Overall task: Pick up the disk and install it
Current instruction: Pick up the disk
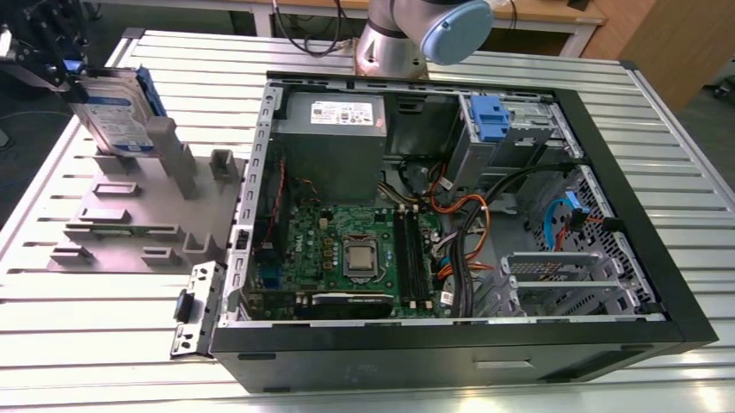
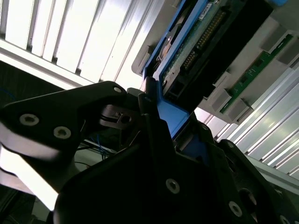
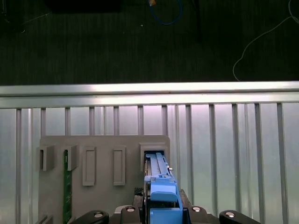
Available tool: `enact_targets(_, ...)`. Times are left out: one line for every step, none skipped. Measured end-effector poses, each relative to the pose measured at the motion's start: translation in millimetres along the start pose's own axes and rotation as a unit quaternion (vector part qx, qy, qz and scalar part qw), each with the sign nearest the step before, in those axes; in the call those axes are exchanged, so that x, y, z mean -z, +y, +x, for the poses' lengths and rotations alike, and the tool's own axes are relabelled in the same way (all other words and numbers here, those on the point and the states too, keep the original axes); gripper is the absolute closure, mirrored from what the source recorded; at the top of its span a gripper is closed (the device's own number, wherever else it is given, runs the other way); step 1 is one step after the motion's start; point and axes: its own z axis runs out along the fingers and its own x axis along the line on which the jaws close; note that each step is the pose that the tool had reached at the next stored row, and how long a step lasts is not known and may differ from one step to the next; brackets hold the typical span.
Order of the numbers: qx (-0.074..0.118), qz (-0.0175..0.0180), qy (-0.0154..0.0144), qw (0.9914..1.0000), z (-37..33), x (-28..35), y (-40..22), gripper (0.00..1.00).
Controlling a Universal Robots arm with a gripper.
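Upright disk (image 1: 115, 112) in grey rack (image 1: 126, 215), long axis approx vert; fingers (image 2: 145, 112) clamped on its top edge

1. You've got open air above the upright blue-framed silver disk (image 1: 115, 112) your black gripper (image 1: 64, 73) pinches. Grey plastic slot walls (image 1: 167, 146) flank its lower end.
2. Inside the open black computer case (image 1: 460, 344), orange and black cables (image 1: 466, 211) crowd the middle.
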Motion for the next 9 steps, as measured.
enact_targets(0.000,0.0000,0.0000,1.00000,0.0,0.6,0.0,0.63)
enact_targets(0.000,0.0000,0.0000,1.00000,0.0,1.2,0.0,0.63)
enact_targets(0.000,0.0000,0.0000,1.00000,-0.1,1.8,0.1,0.63)
enact_targets(0.000,0.0000,0.0000,1.00000,-0.1,2.3,0.1,0.63)
enact_targets(0.000,0.0000,0.0000,1.00000,-0.1,2.6,0.1,0.63)
enact_targets(0.000,0.0001,-0.0001,1.00000,-0.1,2.6,0.0,0.63)
enact_targets(0.000,0.0001,-0.0001,1.00000,-0.1,2.7,0.0,0.63)
enact_targets(0.000,0.0001,0.0000,1.00000,-0.1,2.8,0.0,0.63)
enact_targets(0.000,0.0000,0.0000,1.00000,-0.1,2.9,0.1,0.63)
